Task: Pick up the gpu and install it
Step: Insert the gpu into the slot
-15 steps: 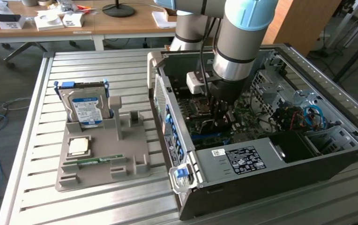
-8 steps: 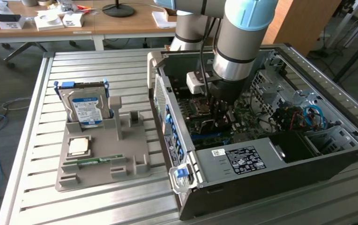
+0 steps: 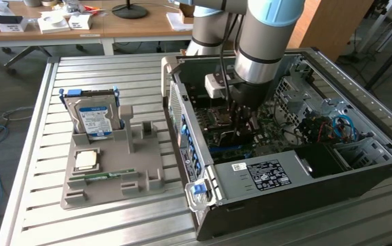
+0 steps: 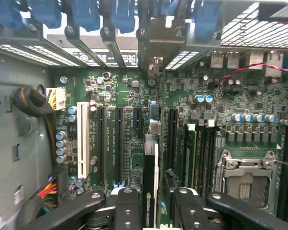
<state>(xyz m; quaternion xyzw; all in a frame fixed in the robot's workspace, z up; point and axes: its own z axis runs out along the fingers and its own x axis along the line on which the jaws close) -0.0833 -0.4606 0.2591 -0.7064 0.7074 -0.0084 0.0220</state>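
The gpu (image 4: pixel 156 165) stands edge-on in a motherboard slot (image 4: pixel 153 134), seen as a thin pale strip with its metal bracket (image 4: pixel 155 67) at the case's rear wall. My gripper (image 4: pixel 157 213) straddles the card. Its two black fingers (image 4: pixel 128 211) stand either side of it, with a dark gap showing beside the card, so the gripper is open. In the exterior view the gripper (image 3: pixel 242 122) is lowered deep inside the open computer case (image 3: pixel 182 118), above the green motherboard (image 3: pixel 265 130).
On the exterior view's left, a grey fixture (image 3: pixel 107 174) holds a silver blue-labelled hard drive (image 3: pixel 95 119), a square processor (image 3: pixel 86 160) and a narrow green memory stick (image 3: pixel 103 177). Inside the case are a power supply (image 3: pixel 268 174), memory slots (image 4: pixel 204 148) and the processor socket (image 4: pixel 247 184).
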